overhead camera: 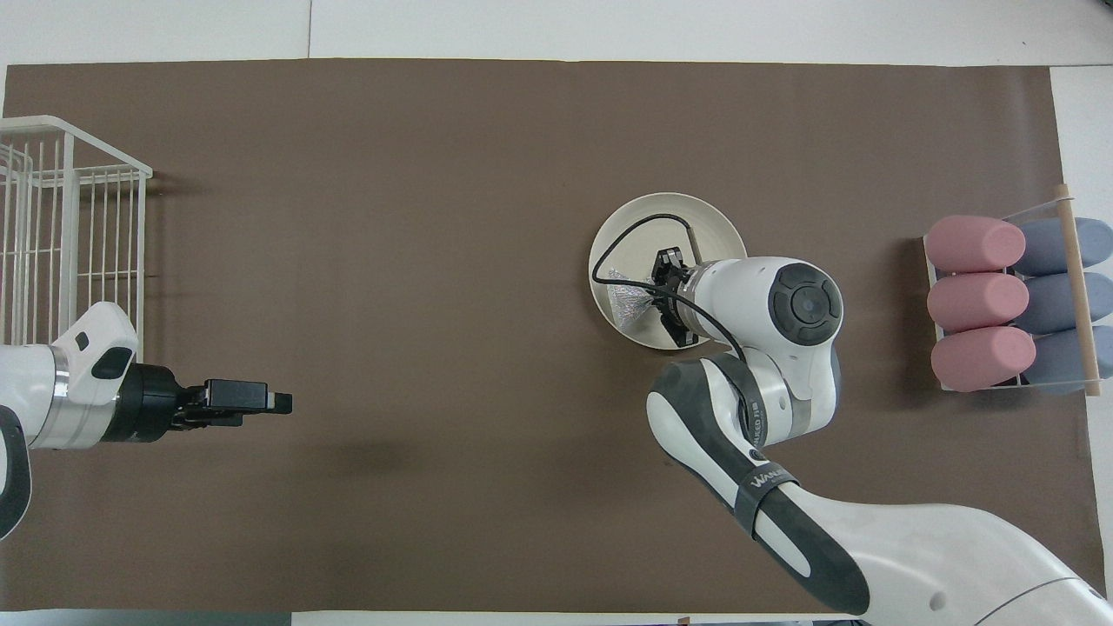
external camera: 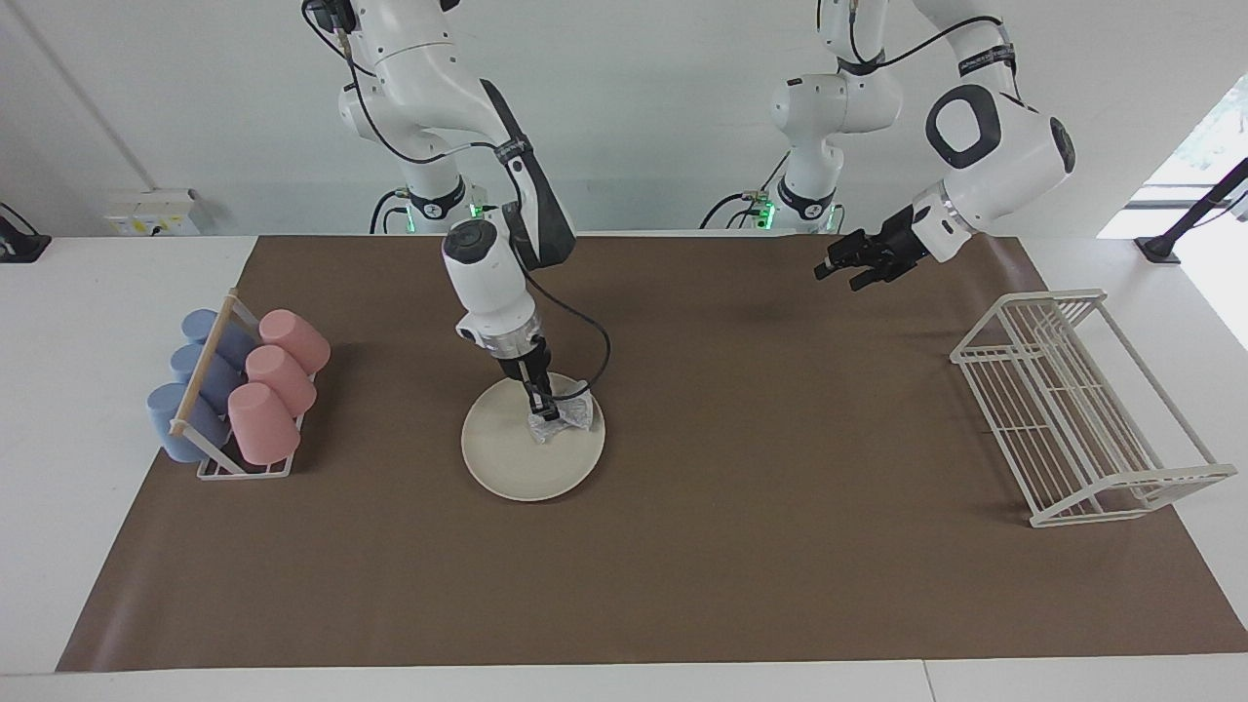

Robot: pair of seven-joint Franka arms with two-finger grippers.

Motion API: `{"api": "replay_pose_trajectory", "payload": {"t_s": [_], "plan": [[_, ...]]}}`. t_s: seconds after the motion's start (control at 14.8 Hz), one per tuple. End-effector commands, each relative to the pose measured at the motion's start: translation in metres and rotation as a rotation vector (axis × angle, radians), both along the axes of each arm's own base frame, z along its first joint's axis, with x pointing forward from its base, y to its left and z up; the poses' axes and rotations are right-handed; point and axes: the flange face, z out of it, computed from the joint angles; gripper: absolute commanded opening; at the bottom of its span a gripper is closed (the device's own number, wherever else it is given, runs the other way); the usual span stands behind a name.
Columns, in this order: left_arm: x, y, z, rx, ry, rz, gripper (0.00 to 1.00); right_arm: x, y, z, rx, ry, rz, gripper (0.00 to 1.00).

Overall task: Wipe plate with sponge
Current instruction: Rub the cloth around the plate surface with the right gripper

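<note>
While the right hand [external camera: 548, 410] stays out of it no further than pinching the soft, light, crumpled sponge [external camera: 564, 416] by its top, pressing it onto the stiff, slick plate [external camera: 517, 463] mid-counter, the left hand [external camera: 840, 264] moves toward the wire rack, fingers apart, over the brown mat.

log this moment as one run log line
right gripper: shut on sponge, pressed on plate | left gripper: open, empty, raised over the mat near wire rack, moving toward it | stage: wiping
</note>
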Motion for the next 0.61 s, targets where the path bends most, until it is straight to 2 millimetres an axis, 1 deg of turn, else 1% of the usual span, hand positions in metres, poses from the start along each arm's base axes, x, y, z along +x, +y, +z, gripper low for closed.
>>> {"api": "replay_pose_trajectory", "payload": {"t_s": [0.0,0.07,0.13,0.2,0.27,0.4,0.47,0.54], "plan": [[0.006,0.005,0.0,0.116,-0.026,-0.017,1.0,0.0,-0.042,-0.013,-0.025,-0.006,0.076,0.0],[0.006,0.006,0.0,0.159,-0.034,-0.043,1.0,0.003,-0.054,-0.014,-0.032,-0.012,0.095,0.0],[0.007,0.007,0.0,0.181,-0.038,-0.055,1.0,0.005,-0.06,-0.014,-0.037,-0.017,0.111,0.0],[0.008,0.008,0.0,0.187,-0.037,-0.042,1.0,0.007,-0.067,-0.014,-0.04,-0.02,0.113,0.0],[0.009,0.011,0.001,0.19,-0.037,-0.019,1.0,0.007,-0.07,-0.014,-0.04,-0.018,0.108,0.0],[0.008,0.005,0.001,0.192,-0.034,-0.021,1.0,0.004,-0.059,-0.014,-0.033,-0.012,0.098,0.0],[0.008,0.003,0.001,0.193,-0.035,-0.025,1.0,0.002,-0.049,-0.014,-0.024,-0.006,0.069,0.0],[0.008,0.002,0.001,0.194,-0.034,-0.028,1.0,-0.004,-0.031,-0.014,-0.016,0.001,0.056,0.0]]}}
